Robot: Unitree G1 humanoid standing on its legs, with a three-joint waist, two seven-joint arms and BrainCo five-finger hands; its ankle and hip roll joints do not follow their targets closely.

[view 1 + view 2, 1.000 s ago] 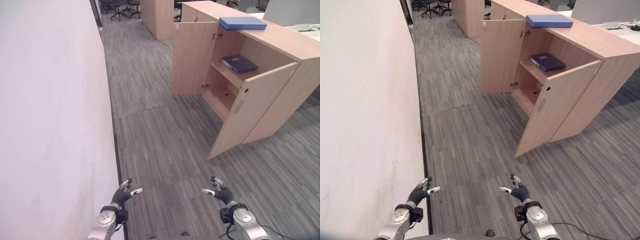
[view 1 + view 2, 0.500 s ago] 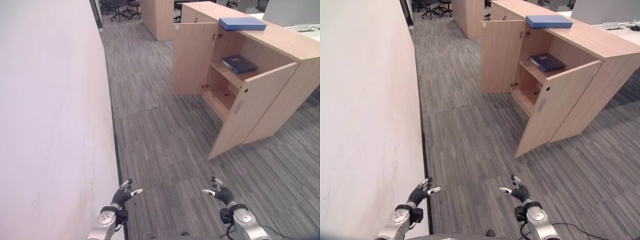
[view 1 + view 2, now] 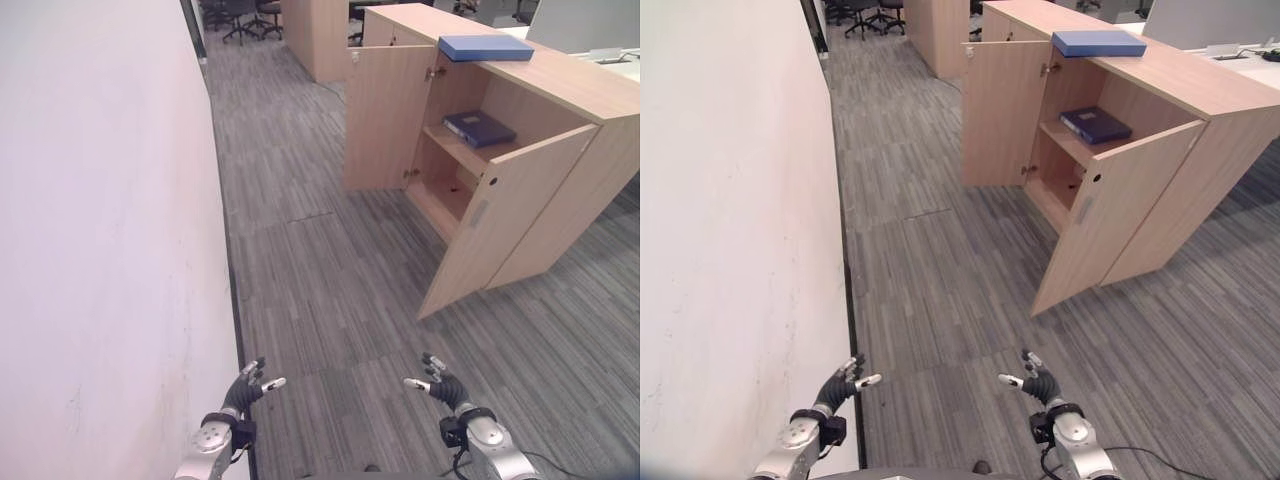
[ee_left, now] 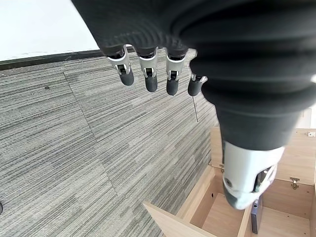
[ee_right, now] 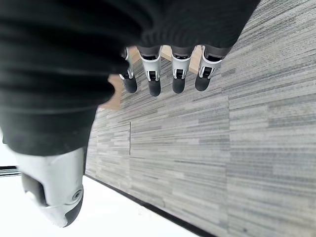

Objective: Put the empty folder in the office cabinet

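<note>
- Blue folder lies flat on the wooden office cabinet top; a darker binder lies on its shelf, doors open.
- Left robot hand and right robot hand hang over grey carpet, released, wrist views showing straight fingers.

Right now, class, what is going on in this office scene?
The robot stands beside a white wall, some way from an open wooden cabinet. Both hands, left and right, hang open over the grey floor, holding nothing. One blue folder lies on top of the cabinet; a darker folder lies on the shelf inside. No folder has been picked up.
</note>
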